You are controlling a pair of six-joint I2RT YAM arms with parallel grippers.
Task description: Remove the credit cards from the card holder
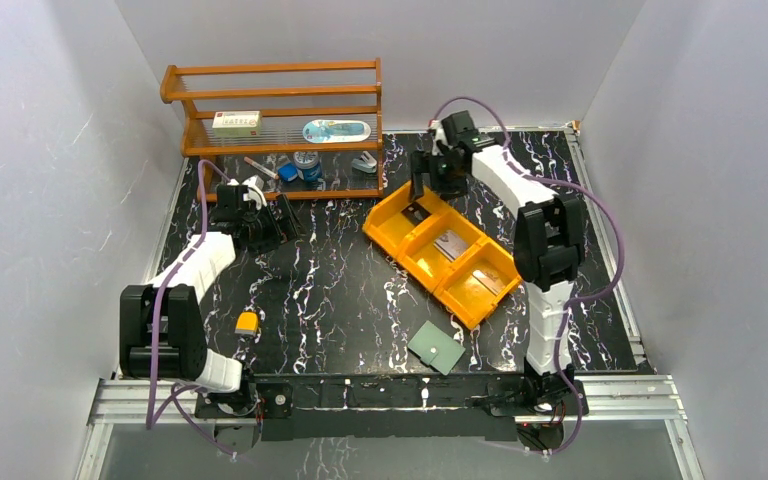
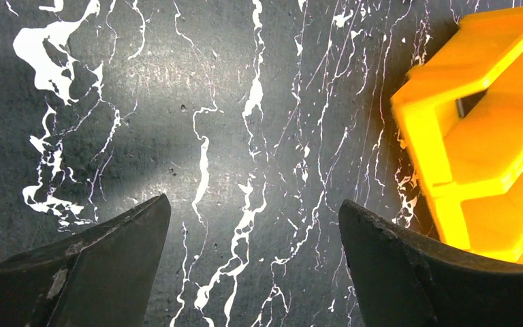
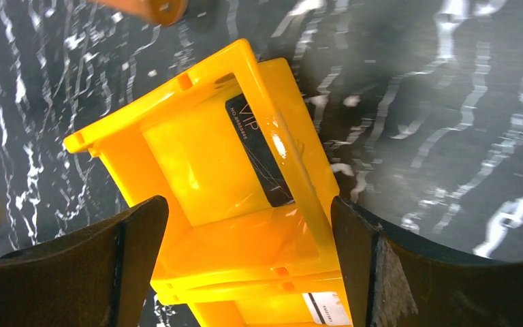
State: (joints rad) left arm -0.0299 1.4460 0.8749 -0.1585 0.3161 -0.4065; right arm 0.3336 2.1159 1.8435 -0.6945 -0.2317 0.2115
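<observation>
Left arm: the white-and-black left arm reaches to the far left of the black, white-veined marbled worktop, just in front of the orange-brown wooden rack.
Left jaws: spread wide and holding nothing; the wrist view shows only bare worktop between them, with the orange three-compartment plastic tray off to one side.
Right arm: the white-and-black right arm stretches to the far end of the tray.
Right jaws: spread wide and empty, hanging over the tray's farthest compartment.
Black card: the thin black plastic card, printed "VIP", lies in that farthest compartment against its wall, under the right jaws.
Silver-grey card: the silver-grey rectangular card lies in the middle compartment.
Tan card: the tan rectangular card lies in the nearest compartment.
Card holder: the small flat muted-green card holder lies on the worktop near the front edge, close to the tray's near corner but apart from it, and well away from both jaws.
Rack shelf: a white box with red print sits there.
</observation>
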